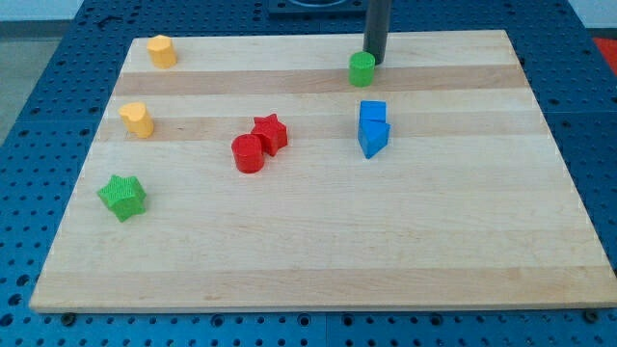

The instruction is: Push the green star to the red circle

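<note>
The green star (pixel 122 197) lies on the wooden surface (pixel 318 260) near the view's left edge, low on the board. The red circle (pixel 248 153) stands well apart from it, toward the view's right and a little higher, and it touches the red star (pixel 271 133) just beside it. My tip (pixel 373 60) is far from both, at the view's top, just beside the green cylinder (pixel 362 68), at its upper right. This arm has no jaws, only the dark rod, so it grasps nothing. A blue cube (pixel 373 112) and a blue triangular block (pixel 374 138) sit together below the green cylinder. Two yellow blocks stand at the view's left: a yellow hexagonal block (pixel 161 50) near the top corner and a yellow heart-like block (pixel 138 120) lower.
</note>
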